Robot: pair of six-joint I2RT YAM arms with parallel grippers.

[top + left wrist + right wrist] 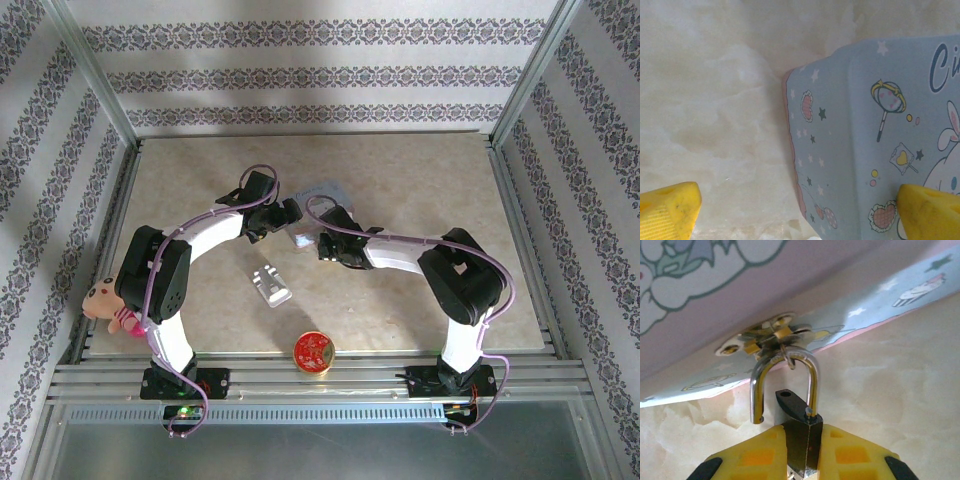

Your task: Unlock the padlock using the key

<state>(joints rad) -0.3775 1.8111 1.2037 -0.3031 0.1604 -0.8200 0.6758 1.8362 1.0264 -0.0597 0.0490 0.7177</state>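
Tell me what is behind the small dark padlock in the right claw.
Its open silver shackle hooks a ring on the gold hasp of the pastel cartoon-print tin box, which stands behind the small dark padlock. The right claw covers the padlock's lower body.

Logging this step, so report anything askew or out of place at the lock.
The padlock in the right tool has its shackle open: one leg hangs free beside the body, the other seated, hooked through the hasp of the tin box.
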